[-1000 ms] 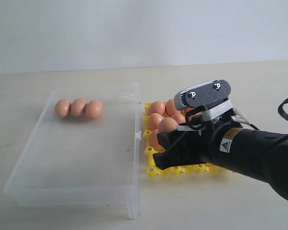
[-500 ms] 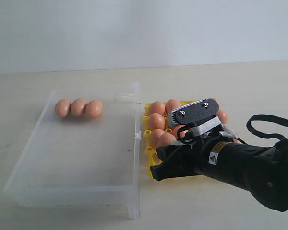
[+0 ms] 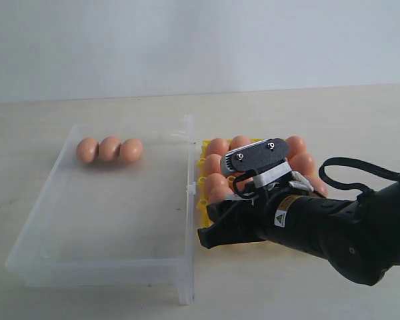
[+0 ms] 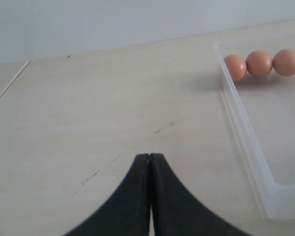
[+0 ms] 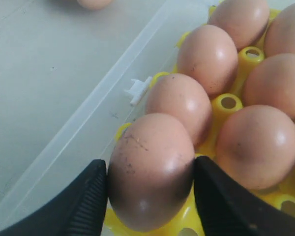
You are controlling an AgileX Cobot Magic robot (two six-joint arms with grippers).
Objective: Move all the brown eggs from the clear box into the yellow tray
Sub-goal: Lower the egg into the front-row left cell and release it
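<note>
I've got my right claw [image 5: 150,206] pinching a brown egg [image 5: 150,162] at the edge of the yellow tray [image 5: 230,102] beside the clear box [image 3: 100,227]. Three eggs [image 3: 109,150] lie in its far corner. My left claw [image 4: 150,196] is pressed together over the desk [image 4: 88,123].

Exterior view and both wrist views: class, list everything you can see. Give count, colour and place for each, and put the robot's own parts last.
Clear box: one, transparent, on the table, left of the tray.
Yellow tray: one, bright yellow, right of the box.
Boxed eggs: three, light brown, in a touching row at the box's far left corner.
Tray eggs: several, light brown; the arm hides some, so no exact count.
Held egg: one, light brown, at the tray's near corner beside the box.
Table: one, pale beige, under everything.
Left gripper: one, black, shut, above bare table beside the box.
Right gripper: one, black, shut on the held egg.
</note>
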